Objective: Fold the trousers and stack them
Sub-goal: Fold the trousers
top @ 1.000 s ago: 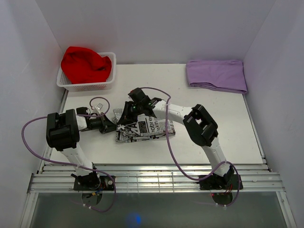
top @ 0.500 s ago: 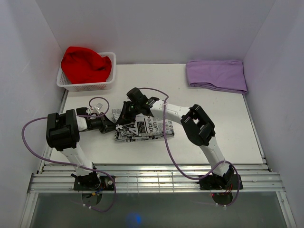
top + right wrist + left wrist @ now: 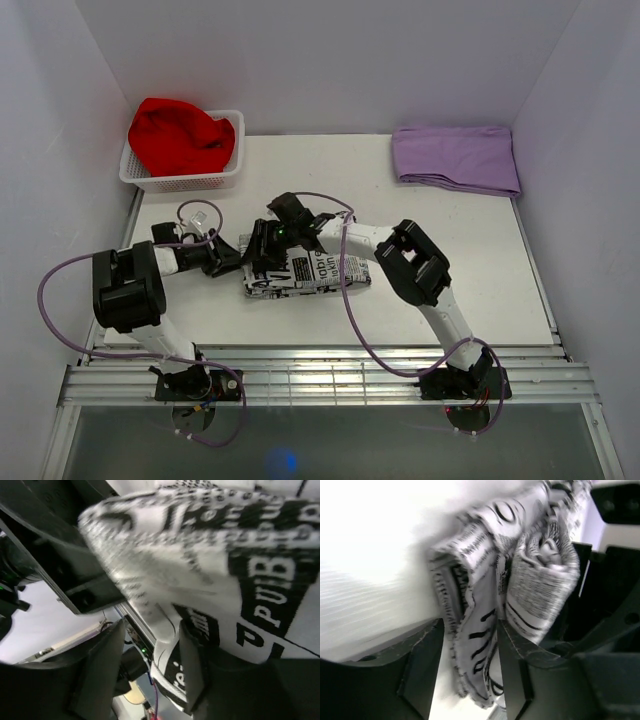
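Top view evenly lit and sharp; wrist views blurred, trousers [image 3: 200,555] print smeared, worktop [image 3: 375,525] blown white at 10 o'clock.

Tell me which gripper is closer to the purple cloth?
Right. The right gripper is on the trousers' left end. The left gripper is just past it, farther from the purple cloth at the back right.

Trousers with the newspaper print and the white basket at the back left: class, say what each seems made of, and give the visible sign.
The white trousers printed with black newspaper text: soft woven cloth, matte; they bend into limp, creased layers. The white slotted basket: probably moulded plastic; it has a stiff rim and regular slots in its walls.
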